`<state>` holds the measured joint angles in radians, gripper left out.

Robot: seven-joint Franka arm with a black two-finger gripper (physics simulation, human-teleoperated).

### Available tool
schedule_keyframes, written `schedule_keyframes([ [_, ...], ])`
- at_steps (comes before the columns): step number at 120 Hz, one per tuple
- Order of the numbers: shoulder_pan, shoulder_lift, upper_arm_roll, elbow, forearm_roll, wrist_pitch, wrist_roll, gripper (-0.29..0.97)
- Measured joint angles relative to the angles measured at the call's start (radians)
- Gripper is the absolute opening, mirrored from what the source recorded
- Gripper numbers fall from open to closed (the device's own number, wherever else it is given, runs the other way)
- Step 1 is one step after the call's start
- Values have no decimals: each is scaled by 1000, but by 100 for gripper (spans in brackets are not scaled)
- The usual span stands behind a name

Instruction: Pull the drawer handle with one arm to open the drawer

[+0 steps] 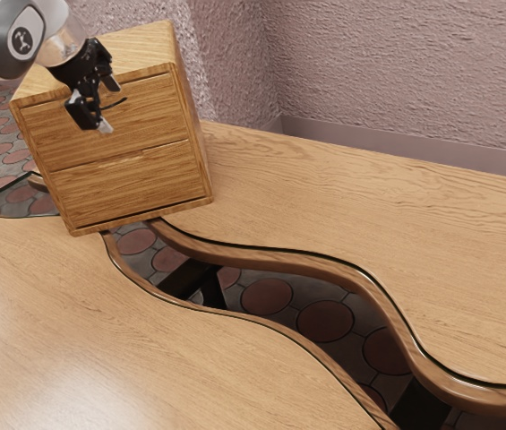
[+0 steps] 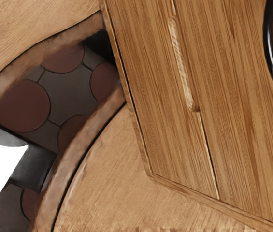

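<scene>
Cabinet [image 1: 145, 54] of light wood with two drawers, standing on a curved wooden table [image 1: 369, 206] towards the exterior view's upper left; both drawer fronts sit flush with the cabinet's frame, shut. The black gripper [image 1: 91, 112] comes in from the upper left and hangs against the front of the top drawer [image 1: 150, 112], at its thin black handle [image 2: 267, 48]; whether it is spread or pinching the handle cannot be told. A slim wooden handle [image 2: 182, 67] lies along the seam above the bottom drawer [image 1: 136, 188]; through the table's wavy gap, a floor of round reddish tiles [image 1: 324, 318].
</scene>
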<state>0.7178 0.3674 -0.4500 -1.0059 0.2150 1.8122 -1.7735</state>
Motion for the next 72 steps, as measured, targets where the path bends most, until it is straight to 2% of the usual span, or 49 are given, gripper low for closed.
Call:
schedule_keyframes([
  [16,-1,3,4,0,-32,63,-3,68],
  [26,-4,38,67,-5,-39,111,-3,68],
  [45,-7,90,88,-5,-40,188,-1,68],
  [72,-10,131,164,11,-38,261,9,68],
])
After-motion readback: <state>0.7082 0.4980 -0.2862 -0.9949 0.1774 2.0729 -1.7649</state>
